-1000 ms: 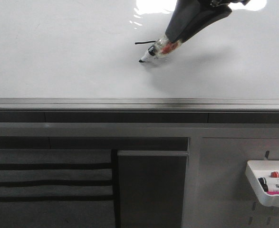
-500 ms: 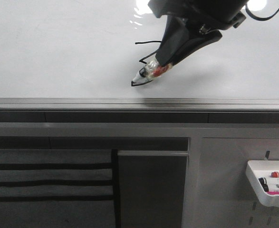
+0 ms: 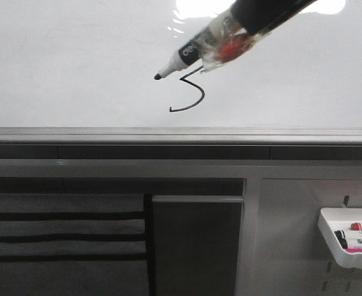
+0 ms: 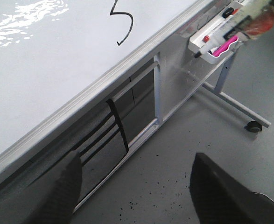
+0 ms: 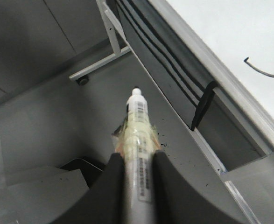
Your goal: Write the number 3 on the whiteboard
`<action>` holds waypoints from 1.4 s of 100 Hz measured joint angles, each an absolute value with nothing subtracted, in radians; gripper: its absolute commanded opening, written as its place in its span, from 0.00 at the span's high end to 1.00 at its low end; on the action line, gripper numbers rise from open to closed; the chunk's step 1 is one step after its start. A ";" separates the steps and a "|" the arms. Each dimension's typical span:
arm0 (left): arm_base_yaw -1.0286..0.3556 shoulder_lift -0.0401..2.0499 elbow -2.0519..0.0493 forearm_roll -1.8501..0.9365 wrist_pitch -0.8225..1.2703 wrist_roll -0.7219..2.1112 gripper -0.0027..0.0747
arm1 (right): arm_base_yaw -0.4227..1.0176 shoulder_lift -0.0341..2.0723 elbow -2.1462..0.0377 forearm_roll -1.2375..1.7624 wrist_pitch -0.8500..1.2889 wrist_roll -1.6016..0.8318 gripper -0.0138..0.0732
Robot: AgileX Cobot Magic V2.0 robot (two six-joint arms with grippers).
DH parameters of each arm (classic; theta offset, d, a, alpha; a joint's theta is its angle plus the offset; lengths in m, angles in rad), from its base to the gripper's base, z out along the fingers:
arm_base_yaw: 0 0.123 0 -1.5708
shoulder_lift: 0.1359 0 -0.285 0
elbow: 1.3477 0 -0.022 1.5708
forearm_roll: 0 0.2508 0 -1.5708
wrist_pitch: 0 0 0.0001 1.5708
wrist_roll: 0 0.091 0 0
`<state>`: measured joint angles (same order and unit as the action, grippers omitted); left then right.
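Now, right gripper (image 5: 137, 163): clenched on the marker (image 3: 196, 50), tip lifted off the whiteboard (image 3: 76, 68).
Left gripper (image 4: 134, 186): fingers spread, holding nothing.
Number 3 (image 3: 190, 92): drawn near the whiteboard's bottom rail (image 3: 168, 132), its top hidden behind the marker.
Marker tray (image 3: 350, 237): lower right.

The marker (image 3: 199, 49) covers the top stroke of the number 3 (image 3: 192, 94) in the front view, the right gripper (image 5: 137, 172) is cut off there by the upper edge, and the marker tray (image 3: 348, 237) by the right edge.
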<state>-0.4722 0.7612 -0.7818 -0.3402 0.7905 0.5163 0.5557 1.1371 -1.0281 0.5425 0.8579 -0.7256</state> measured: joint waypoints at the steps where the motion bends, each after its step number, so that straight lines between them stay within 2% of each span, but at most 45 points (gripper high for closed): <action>1: -0.472 0.761 -0.782 -0.340 0.791 0.516 0.37 | 0.556 1.132 -1.028 0.542 0.864 -0.728 0.84; 30: -0.472 0.761 -0.782 -0.341 0.747 0.516 0.37 | 0.556 1.095 -1.024 0.542 0.895 -0.982 0.84; 51: -0.472 0.764 -0.782 -0.355 0.721 0.519 0.37 | 0.556 1.095 -1.024 0.542 0.829 -1.162 0.84; 68: -0.472 0.837 -0.800 -0.426 0.741 0.718 0.37 | 0.576 1.095 -1.024 0.542 0.791 -1.303 0.84; 81: -0.478 0.934 -0.852 -0.518 0.780 0.890 0.37 | 0.611 1.095 -1.024 0.543 0.754 -1.347 0.84; 102: -0.585 1.091 -0.947 -0.542 0.789 1.069 0.37 | 0.649 1.095 -1.024 0.545 0.722 -1.362 0.84; 140: -0.722 1.275 -1.099 -0.543 0.774 1.120 0.37 | 0.651 1.095 -1.024 0.547 0.714 -1.363 0.84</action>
